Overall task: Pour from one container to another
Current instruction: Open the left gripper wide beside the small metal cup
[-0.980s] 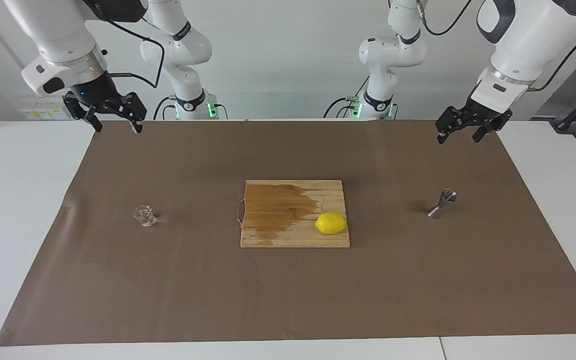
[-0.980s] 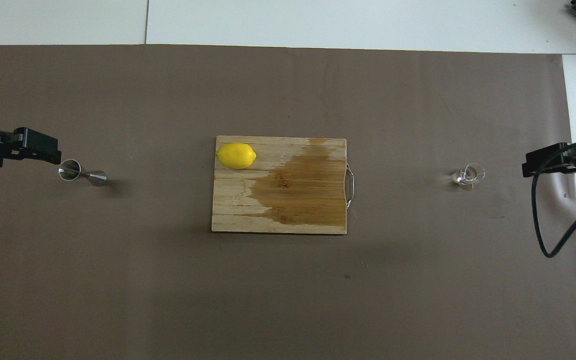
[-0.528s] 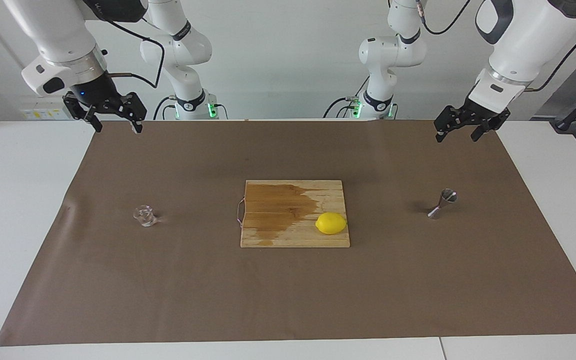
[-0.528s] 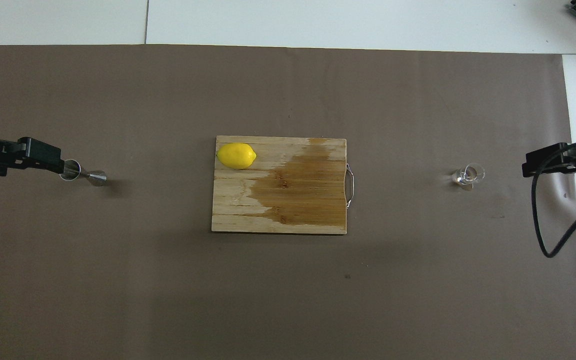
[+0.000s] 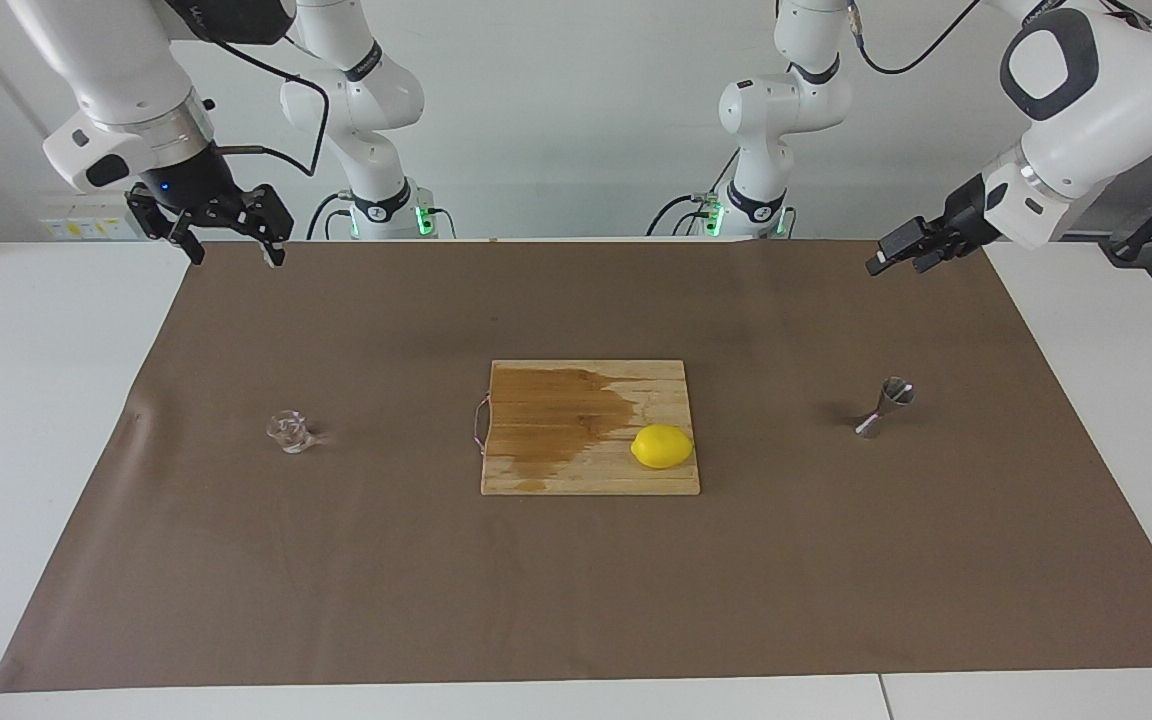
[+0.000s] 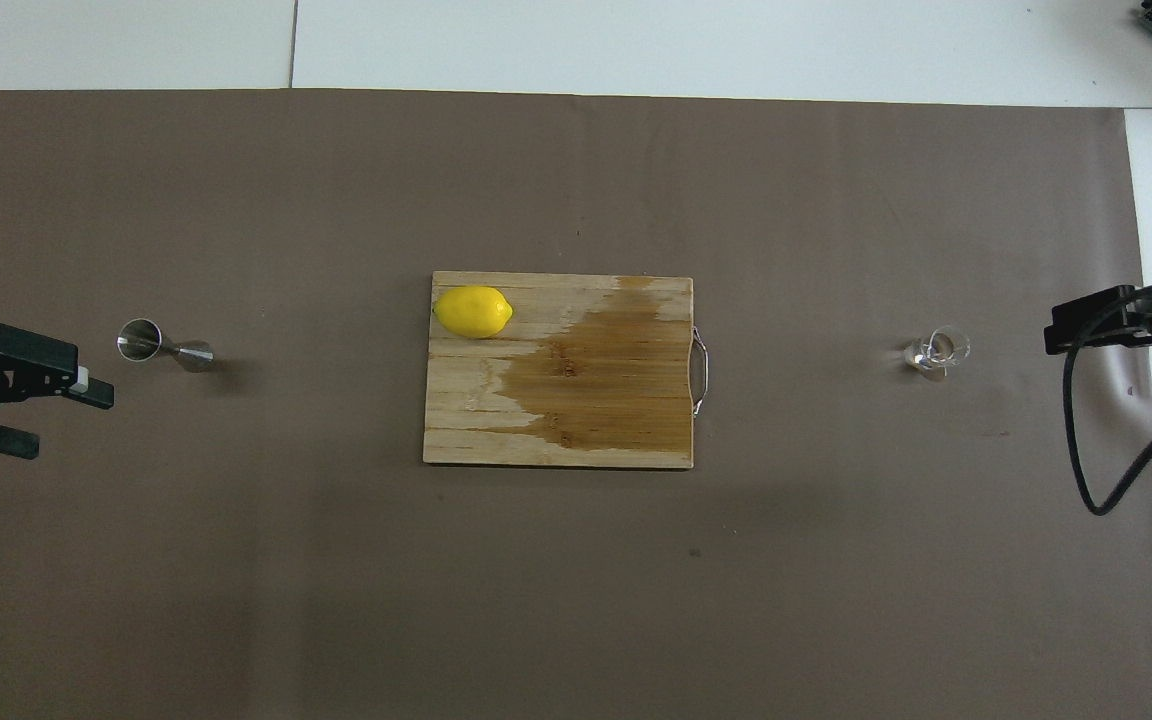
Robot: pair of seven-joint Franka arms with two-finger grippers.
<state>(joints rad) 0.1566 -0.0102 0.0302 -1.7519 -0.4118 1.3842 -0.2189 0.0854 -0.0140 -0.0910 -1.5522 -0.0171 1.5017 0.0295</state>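
Since the glass cup (image 5: 290,432) and the steel jigger (image 5: 886,405) stand apart at opposite ends of the desk (image 5: 56,400), I keep the released right pincer (image 5: 226,240) and left pincer (image 5: 898,257), both empty, raised at their own ends.

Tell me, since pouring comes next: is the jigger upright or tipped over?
Upright. The jigger stands on its lower cone on the brown mat, its open mouth facing up in the overhead view, untouched.

Bright, even light from above; shadows soft and faint, both views sharp.
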